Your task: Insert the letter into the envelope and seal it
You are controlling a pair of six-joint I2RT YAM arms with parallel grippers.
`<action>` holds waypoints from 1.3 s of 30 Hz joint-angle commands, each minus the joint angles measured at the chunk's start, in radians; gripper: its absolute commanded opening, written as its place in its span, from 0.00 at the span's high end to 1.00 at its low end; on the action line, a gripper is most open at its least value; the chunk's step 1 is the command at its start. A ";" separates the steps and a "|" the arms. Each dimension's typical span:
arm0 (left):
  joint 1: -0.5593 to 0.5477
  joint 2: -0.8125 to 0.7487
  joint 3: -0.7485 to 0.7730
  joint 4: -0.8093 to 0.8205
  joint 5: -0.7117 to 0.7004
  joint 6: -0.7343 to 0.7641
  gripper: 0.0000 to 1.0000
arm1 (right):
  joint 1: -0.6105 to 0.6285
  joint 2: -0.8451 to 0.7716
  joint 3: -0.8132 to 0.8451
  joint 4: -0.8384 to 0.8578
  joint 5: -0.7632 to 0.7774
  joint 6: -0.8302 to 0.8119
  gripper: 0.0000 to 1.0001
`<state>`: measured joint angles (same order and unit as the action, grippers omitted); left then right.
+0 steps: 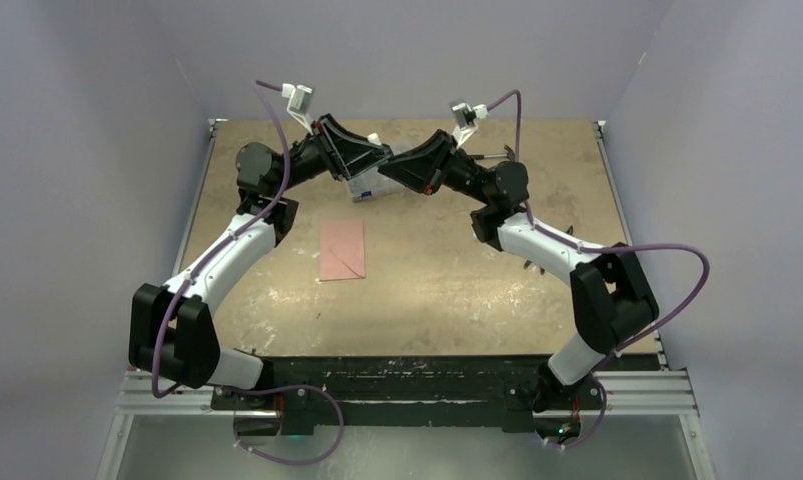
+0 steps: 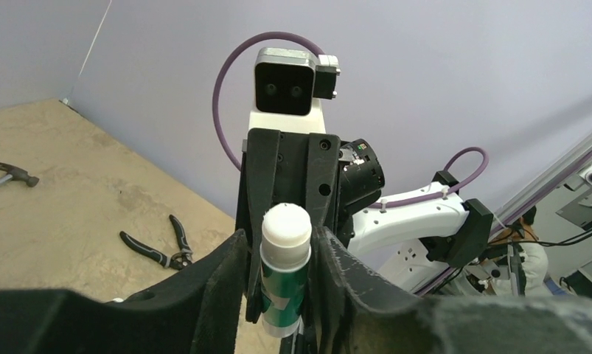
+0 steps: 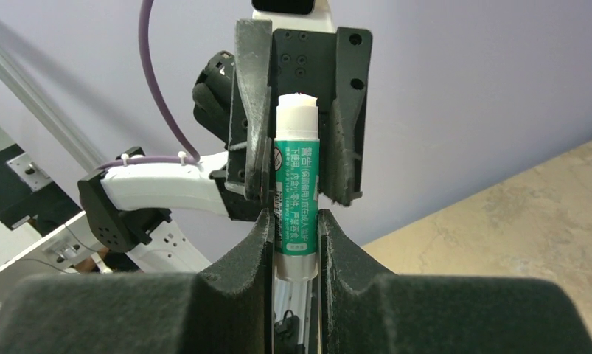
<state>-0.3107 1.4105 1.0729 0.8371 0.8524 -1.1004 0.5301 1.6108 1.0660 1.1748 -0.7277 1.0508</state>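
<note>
The salmon-pink envelope (image 1: 342, 250) lies flat on the table left of centre, its diagonal seams showing. The peach letter does not show in any view. Both arms meet at the back of the table. A green glue stick (image 3: 296, 188) with a white top stands upright between them. My right gripper (image 3: 294, 228) is shut on its lower body. My left gripper (image 2: 285, 251) is closing around its upper part, by the white cap (image 2: 286, 225). In the top view, the left gripper (image 1: 382, 155) and the right gripper (image 1: 405, 168) nearly touch.
A clear compartment box (image 1: 367, 185) sits under the grippers. Black pliers (image 2: 156, 251) and a hammer (image 2: 9, 175) lie on the table at the back right. Purple walls close in the table on three sides.
</note>
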 commanded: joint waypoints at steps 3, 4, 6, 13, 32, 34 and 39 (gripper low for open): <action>-0.005 0.005 -0.009 0.077 0.010 -0.017 0.83 | 0.003 0.041 0.066 0.154 -0.040 0.072 0.91; -0.005 0.005 -0.008 0.075 0.009 -0.013 0.90 | 0.004 0.046 0.071 0.158 -0.053 0.077 0.89; -0.005 0.008 -0.002 0.072 0.004 -0.009 1.00 | 0.003 0.048 0.069 0.175 -0.065 0.094 0.80; -0.005 0.014 0.039 0.066 -0.019 -0.003 1.00 | 0.002 -0.019 -0.034 0.138 0.015 0.086 0.29; -0.005 0.019 0.044 0.071 -0.048 -0.021 1.00 | 0.015 0.022 -0.014 0.091 0.094 0.092 0.82; -0.005 0.015 0.058 -0.028 -0.080 0.022 1.00 | 0.021 0.010 0.007 -0.045 0.121 -0.002 0.87; -0.005 0.015 0.113 -0.481 -0.256 0.213 1.00 | 0.046 -0.006 0.104 -0.508 0.332 -0.406 0.98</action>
<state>-0.3016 1.4380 1.1175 0.7067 0.7197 -1.0389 0.5465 1.6295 1.0718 1.0569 -0.5972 0.9894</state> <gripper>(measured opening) 0.229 0.222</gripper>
